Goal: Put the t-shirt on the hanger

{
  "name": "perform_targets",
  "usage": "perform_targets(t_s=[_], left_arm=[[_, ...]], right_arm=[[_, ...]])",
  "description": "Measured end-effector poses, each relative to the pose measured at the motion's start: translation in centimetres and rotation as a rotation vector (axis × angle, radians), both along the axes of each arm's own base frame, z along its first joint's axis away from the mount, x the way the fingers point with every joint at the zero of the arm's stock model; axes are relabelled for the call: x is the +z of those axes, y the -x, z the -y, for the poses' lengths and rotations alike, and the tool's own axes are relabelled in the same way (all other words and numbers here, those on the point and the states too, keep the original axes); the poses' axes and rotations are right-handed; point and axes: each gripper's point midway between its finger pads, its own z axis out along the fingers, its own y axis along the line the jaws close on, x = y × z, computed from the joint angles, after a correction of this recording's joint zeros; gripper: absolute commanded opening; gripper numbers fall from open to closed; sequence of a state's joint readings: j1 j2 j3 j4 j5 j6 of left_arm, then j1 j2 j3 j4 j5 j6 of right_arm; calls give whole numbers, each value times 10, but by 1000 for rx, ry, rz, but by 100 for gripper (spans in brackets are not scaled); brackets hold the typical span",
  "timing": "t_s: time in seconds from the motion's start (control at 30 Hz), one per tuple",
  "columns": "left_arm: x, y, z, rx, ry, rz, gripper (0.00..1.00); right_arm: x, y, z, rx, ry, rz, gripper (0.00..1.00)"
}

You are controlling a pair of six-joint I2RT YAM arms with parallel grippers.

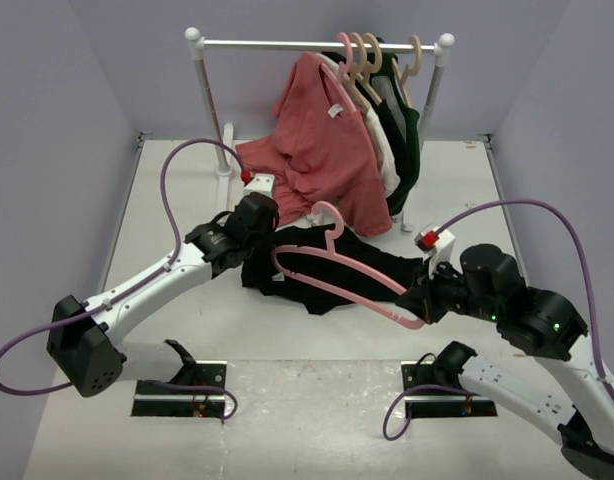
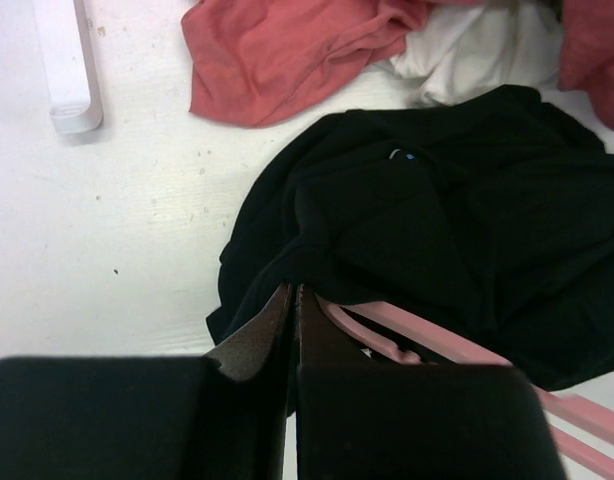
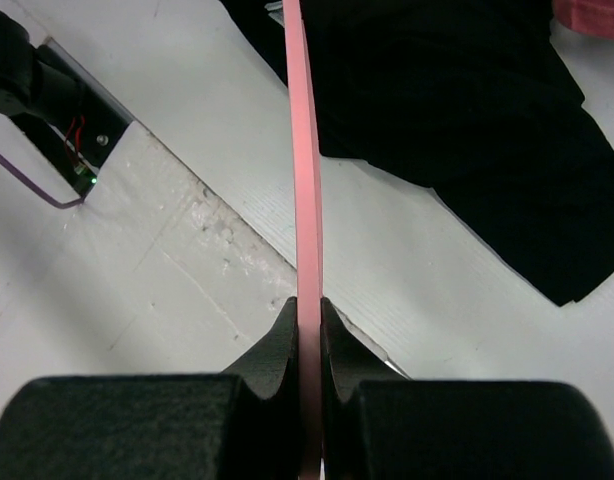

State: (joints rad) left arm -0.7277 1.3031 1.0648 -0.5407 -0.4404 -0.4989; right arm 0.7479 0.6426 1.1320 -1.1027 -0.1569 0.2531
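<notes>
The black t-shirt (image 1: 327, 270) lies crumpled on the white table, mid-centre. The pink hanger (image 1: 337, 215) lies across it, hook towards the rack, one arm under the cloth. My left gripper (image 1: 259, 232) is at the shirt's left edge; in the left wrist view it (image 2: 293, 292) is shut on a fold of the t-shirt (image 2: 437, 220), with the hanger (image 2: 427, 335) just right of it. My right gripper (image 1: 419, 308) is shut on the hanger's right end; the right wrist view shows the gripper (image 3: 307, 305) clamping the pink bar (image 3: 305, 150), t-shirt (image 3: 467, 120) beyond.
A white clothes rail (image 1: 317, 44) stands at the back with a salmon-red shirt (image 1: 322, 140), a dark green garment (image 1: 405, 130) and beige hangers (image 1: 367, 55). The red shirt's hem drapes onto the table near the t-shirt. Walls close in both sides.
</notes>
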Motion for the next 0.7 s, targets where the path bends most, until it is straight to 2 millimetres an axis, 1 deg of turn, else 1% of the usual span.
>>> perform_targets(t_s=[0.13,0.2,0.3,0.37,0.47,0.7], left_arm=[[19,4,4,-36,42,29,0],[29,7,6,-58,68,43,0],[46,12,9,-99,108,69,0],[60,16,9,-121,128,91,0],[82,21,7,-146,145,125,0],[144,38,-14,-163,164,224,0]], right_arm=[[-8,-10,-12,11,11,-23,0],[-4,-17,-22,24,-17,-7,0],[7,-25,-45,79,-114,45,0],[12,-25,-60,136,-193,84,0],[13,-20,-76,219,-294,131,0],[29,-16,-98,351,-428,220,0]])
